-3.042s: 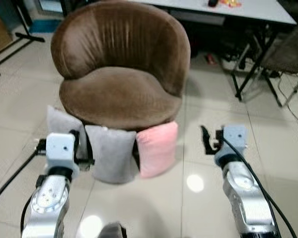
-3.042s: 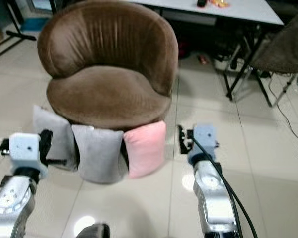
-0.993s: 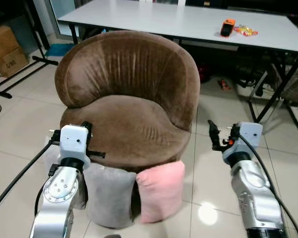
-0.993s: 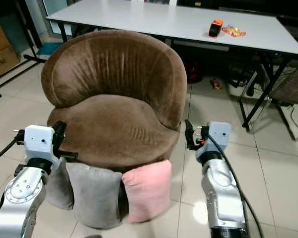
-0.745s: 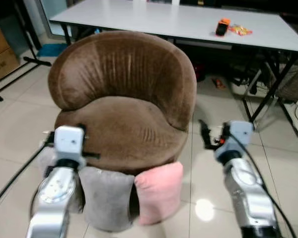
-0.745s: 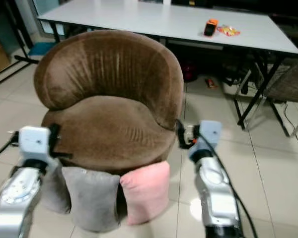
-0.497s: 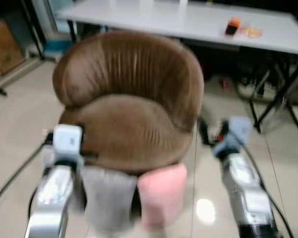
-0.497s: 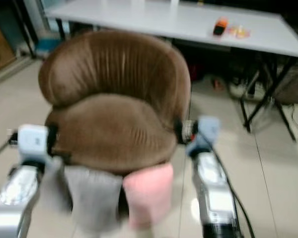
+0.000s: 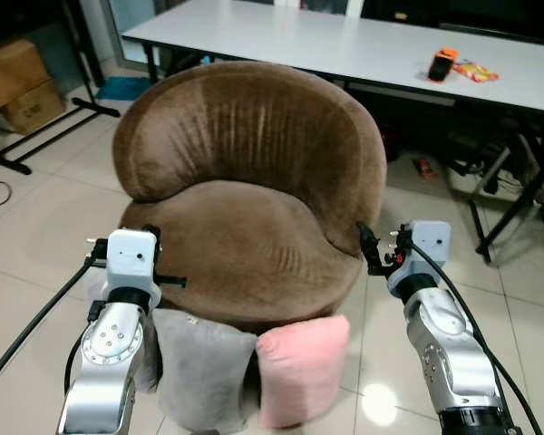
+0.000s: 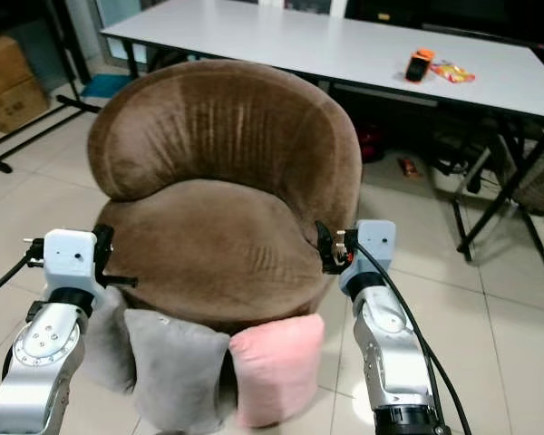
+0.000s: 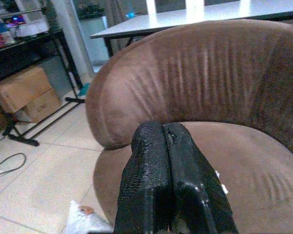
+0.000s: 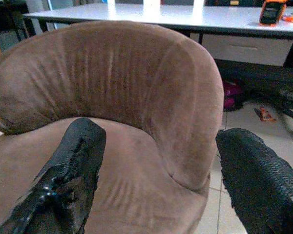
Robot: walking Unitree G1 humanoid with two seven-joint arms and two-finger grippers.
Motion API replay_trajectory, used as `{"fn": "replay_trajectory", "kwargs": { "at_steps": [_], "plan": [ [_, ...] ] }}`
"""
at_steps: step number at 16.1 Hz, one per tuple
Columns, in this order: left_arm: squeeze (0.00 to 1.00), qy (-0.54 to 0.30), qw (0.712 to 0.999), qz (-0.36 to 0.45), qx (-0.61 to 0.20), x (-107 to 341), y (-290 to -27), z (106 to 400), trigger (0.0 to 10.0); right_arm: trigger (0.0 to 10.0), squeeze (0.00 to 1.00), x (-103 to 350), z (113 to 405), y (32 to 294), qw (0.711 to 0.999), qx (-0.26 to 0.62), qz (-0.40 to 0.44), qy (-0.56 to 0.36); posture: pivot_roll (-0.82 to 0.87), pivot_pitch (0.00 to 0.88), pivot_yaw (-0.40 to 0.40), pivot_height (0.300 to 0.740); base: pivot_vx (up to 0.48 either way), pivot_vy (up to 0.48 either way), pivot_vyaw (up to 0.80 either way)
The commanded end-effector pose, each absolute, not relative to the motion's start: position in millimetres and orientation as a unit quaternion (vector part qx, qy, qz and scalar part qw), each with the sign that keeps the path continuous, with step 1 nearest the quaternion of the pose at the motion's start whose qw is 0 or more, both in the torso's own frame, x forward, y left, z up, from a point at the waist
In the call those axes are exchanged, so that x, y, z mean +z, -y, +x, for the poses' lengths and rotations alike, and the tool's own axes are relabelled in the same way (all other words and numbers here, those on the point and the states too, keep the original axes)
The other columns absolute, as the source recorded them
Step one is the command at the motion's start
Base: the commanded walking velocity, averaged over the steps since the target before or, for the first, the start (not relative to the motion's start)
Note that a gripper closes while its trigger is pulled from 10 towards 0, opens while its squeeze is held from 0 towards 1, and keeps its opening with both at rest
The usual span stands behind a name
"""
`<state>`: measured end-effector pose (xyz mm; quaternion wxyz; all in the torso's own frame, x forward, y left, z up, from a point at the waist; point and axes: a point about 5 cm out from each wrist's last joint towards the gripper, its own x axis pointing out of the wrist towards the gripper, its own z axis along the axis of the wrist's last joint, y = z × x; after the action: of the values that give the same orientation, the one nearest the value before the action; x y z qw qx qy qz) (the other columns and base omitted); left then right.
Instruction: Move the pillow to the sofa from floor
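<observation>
Pink square fabric pillow (image 9: pixel 303 367) stood on the floor below and between both grippers, leaning against the round brown velvet sofa chair (image 9: pixel 245 208) beside a grey pillow (image 9: pixel 202 381). The left gripper (image 11: pixel 168 146) hovered with fingers pressed together at the seat's left edge; the right gripper (image 12: pixel 156 161) hung with fingers spread wide at its right edge. Beyond stood a long white table (image 9: pixel 344 45).

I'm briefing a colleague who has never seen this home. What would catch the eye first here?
The big round brown armchair dominates the middle, its seat bare. Leaning against its front on the tiled floor are a pink pillow and a grey pillow. The left gripper, shut, and the right gripper, open, are raised on either side of the seat.
</observation>
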<state>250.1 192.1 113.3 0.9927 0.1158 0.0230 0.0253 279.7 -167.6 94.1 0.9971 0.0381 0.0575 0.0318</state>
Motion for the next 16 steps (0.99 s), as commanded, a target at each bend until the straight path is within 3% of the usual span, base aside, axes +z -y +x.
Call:
{"fn": "replay_trajectory", "kwargs": {
  "at_steps": [1,12,16],
  "plan": [
    [0.0,-0.022,0.992,0.12,0.027,112.9,-192.3,249.3,10.0,10.0,0.0,97.1,282.1,168.9,0.997,0.032,0.039,-0.052,0.01,0.013,-0.016,0.74,0.0,-0.416,0.8],
    [0.0,-0.004,0.992,0.124,0.028,116.0,-192.9,250.1,10.0,10.0,0.0,95.3,283.0,165.5,0.996,0.044,0.061,-0.057,0.02,0.0,-0.013,0.74,0.0,-0.421,0.07],
    [0.0,-0.007,0.994,0.103,0.019,115.8,-192.2,249.7,10.0,10.0,0.0,94.5,282.2,169.5,0.997,0.038,0.033,-0.056,0.01,0.007,-0.016,0.74,0.0,0.0,0.0]
  ]
}}
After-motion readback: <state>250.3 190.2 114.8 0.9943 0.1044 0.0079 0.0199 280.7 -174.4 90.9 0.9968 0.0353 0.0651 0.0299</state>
